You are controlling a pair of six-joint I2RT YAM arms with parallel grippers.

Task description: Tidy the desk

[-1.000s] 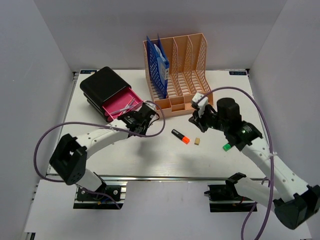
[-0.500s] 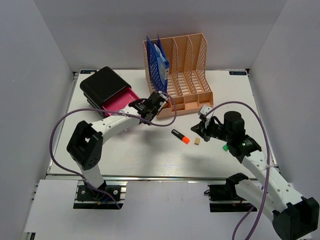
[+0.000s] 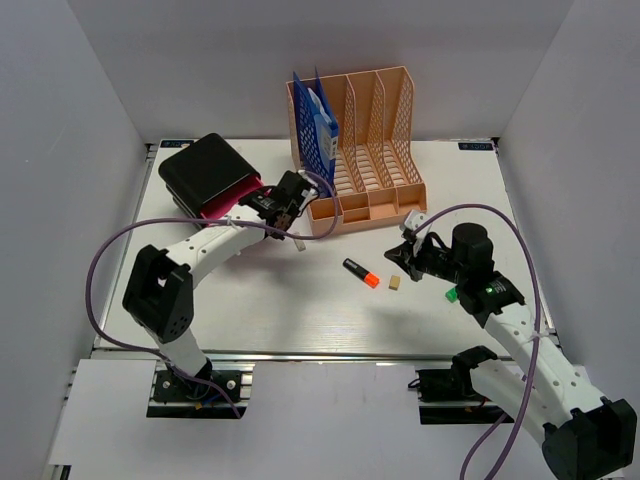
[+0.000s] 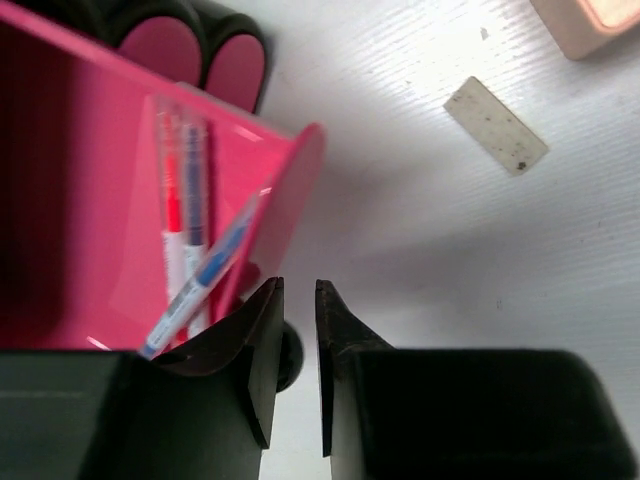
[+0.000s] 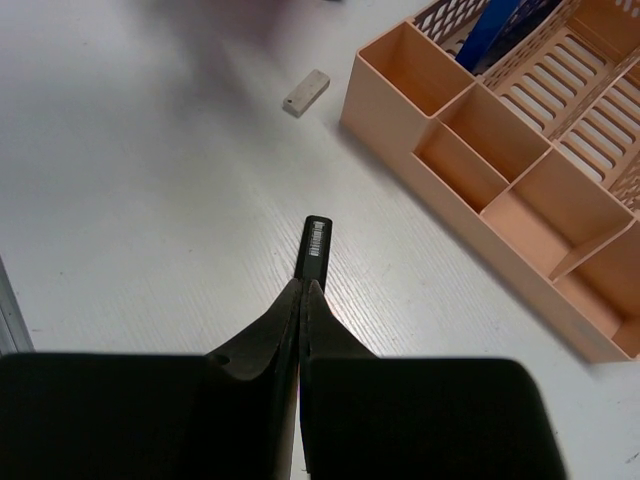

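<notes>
Currently, my left pincer hangs slightly parted, empty, at the pink drawer; my right pincer, closed, must open to grasp the marker.

A peach file rack at the far edge of the desk holds blue folders in its left slot. Far left corner: a black drawer box, pens in its pink drawer. Near the middle lie a marker and an eraser, apart.

No legible text anywhere.
</notes>
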